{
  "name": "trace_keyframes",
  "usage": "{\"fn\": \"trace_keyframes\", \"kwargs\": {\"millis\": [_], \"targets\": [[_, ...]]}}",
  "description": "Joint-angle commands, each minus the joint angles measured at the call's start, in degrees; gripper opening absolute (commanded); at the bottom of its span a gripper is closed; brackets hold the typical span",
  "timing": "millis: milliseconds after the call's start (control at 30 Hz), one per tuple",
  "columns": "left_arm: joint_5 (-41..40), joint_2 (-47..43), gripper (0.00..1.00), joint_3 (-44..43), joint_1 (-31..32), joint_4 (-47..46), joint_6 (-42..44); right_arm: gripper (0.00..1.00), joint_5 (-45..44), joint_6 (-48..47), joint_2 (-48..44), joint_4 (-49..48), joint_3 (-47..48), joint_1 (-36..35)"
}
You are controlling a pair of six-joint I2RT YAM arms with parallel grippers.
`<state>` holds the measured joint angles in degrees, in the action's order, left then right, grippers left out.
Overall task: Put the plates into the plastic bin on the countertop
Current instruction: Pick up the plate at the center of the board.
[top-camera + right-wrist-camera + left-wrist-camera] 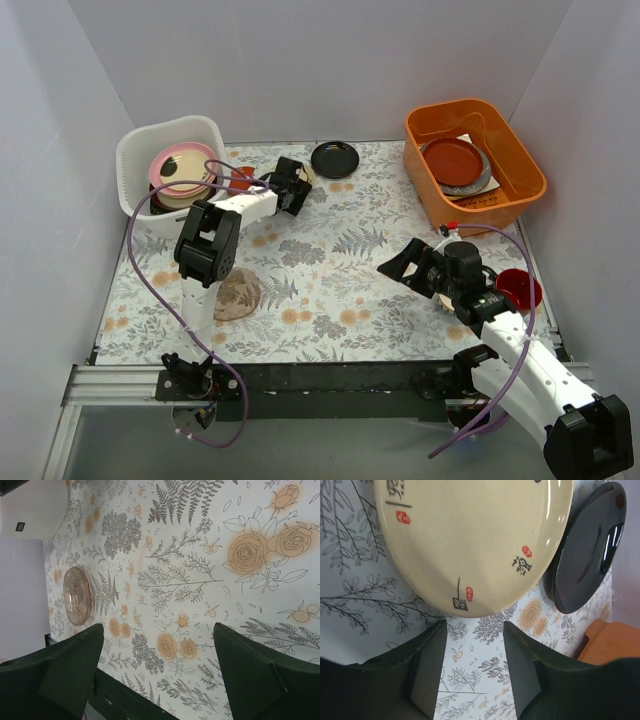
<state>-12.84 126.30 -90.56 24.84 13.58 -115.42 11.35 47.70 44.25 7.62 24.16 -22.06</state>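
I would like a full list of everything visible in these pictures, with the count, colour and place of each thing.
plastic bin: one, white, far left corner of the countertop
stacked plates: several, top one pink-rimmed, inside the bin; exact count cannot be told
beige plate: one, black and red marks, just ahead of the left tool
black plate: one, far middle
brownish glass plate: one, near left, beside the left arm
orange tub: one, far right
red-brown plate: one, inside the orange tub
red dish: one, right edge
countertop: one, pale, fern and flower print
left tool: one, black, open
right tool: one, black, open, over bare countertop
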Motion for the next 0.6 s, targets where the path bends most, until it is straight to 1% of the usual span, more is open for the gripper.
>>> {"fn": "trace_keyframes", "kwargs": {"millis": [0,67,167,567], "targets": [[-2.1,2.0,0.45,1.3,-1.5,5.2,-20.5,0.98,1.7,-1.3,0.2,-1.4,-0.5,0.7],[-2.1,2.5,0.4,1.3,-1.5,5.4,-20.5,0.98,1.9,-1.5,0.4,-1.4,-0.6,1.1],[-1.0,2.8,0.36,2.1,-1.9,5.0,-21.4,0.98,2.1,-1.6,0.4,-1.4,-0.8,1.4],[0.5,4.0,0.33,3.4,-3.3,4.3,-22.7,0.98,3.3,-1.7,0.8,-2.3,-1.9,2.6]]}}
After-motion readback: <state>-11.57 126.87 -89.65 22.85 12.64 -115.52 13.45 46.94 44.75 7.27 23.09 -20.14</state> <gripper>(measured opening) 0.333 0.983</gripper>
